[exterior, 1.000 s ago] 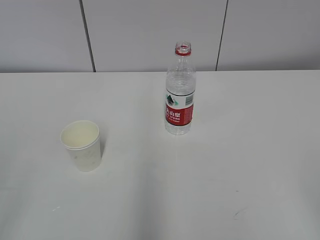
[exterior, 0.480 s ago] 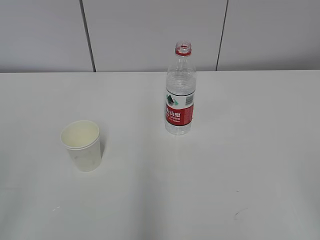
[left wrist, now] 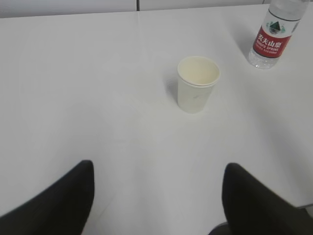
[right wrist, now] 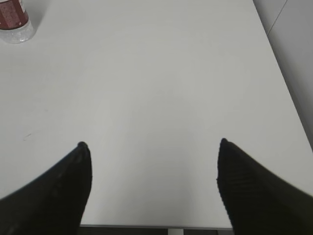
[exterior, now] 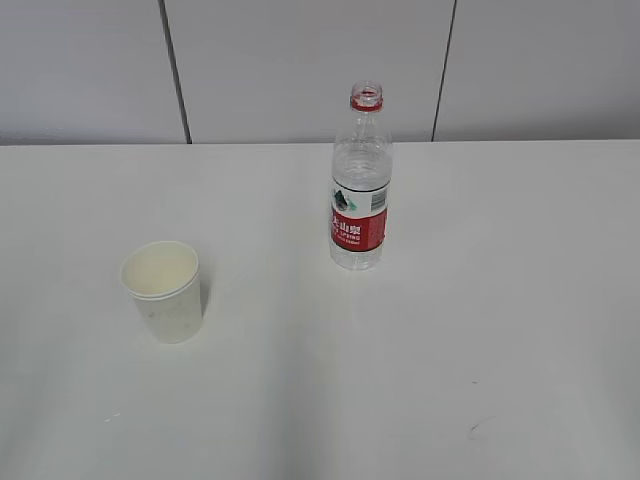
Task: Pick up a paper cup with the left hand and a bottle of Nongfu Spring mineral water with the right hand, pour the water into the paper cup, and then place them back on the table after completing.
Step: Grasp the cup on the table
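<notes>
White table, cup beyond left claw

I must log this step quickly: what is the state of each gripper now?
Left hand: open, holding nothing, short of the paper cup.
Right hand: open, holding nothing, away from the bottle.

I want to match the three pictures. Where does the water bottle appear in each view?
Exterior: the water bottle stands upright, centre, behind the paper cup.
Left wrist: top right corner, partly cropped.
Right wrist: top left corner, only its base.
Shared landmark: its red label.
</notes>
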Robot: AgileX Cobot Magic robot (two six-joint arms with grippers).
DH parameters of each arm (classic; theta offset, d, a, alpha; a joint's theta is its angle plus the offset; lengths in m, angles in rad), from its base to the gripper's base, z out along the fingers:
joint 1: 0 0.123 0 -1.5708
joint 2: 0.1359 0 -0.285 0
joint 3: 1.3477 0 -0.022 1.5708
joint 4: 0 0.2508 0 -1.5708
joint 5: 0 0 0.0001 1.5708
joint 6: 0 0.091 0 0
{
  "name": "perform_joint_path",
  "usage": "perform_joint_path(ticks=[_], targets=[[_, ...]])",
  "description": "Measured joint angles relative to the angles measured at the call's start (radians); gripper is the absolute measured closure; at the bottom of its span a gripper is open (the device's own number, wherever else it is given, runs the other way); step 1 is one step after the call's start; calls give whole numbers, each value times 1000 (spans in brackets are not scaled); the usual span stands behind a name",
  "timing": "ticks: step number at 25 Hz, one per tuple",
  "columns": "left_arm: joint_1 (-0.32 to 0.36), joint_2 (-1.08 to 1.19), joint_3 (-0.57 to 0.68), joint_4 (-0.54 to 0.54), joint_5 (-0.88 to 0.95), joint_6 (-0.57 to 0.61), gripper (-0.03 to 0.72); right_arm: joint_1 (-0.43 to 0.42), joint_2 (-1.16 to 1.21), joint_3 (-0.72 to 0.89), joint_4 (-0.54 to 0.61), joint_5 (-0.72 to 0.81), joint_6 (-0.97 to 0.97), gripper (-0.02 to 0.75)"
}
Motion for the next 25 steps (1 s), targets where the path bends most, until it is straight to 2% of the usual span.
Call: perform_joint_path(ticks=[4,8,12,14,21,25], targets=[[0,2,-17,-1,-110,35,188,0,0,-13,3,-56,-42,146],[-1,62,8,-27,-347,71,188,0,68,2,87,-280,-114,146],[-8,158,131,-81,-678,138,188,30,196,86,222,-592,-324,146],[-8,211,187,-93,-804,149,188,45,276,123,266,-716,-367,146],[-8,431,228,-109,-1095,154,188,53,576,154,298,-1029,-390,147],[-13,593,230,-144,-1169,154,188,53,734,154,300,-1199,-390,148]])
